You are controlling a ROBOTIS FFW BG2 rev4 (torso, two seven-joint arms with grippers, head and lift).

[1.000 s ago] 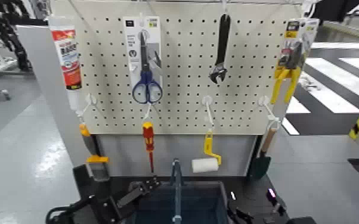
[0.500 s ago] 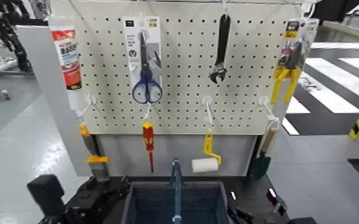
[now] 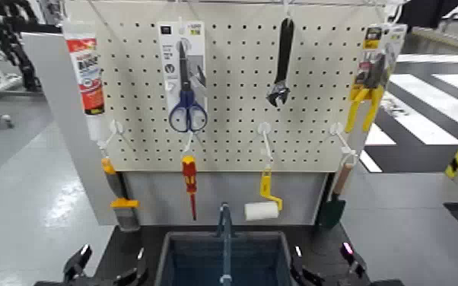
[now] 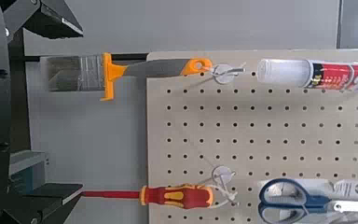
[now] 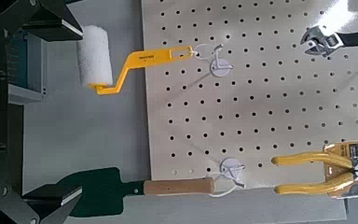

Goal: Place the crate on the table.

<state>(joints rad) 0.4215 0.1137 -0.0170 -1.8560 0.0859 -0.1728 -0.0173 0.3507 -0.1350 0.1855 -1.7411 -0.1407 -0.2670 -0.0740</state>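
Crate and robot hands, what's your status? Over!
Left gripper open, left of crate. Right gripper open, right of crate. Crate on black table, handle up. Nothing seen between grippers and crate. Over.

Crate (image 3: 226, 258) on black worktop (image 3: 118, 247) (handle (image 3: 225, 236) upright), tools (image 3: 105, 266) (image 3: 327, 266) apart on either side.

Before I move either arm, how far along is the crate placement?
The crate already looks placed, sitting on the black tabletop. Nothing is in hand: left end effector and right end effector stand open on either side. Likely nothing is left.
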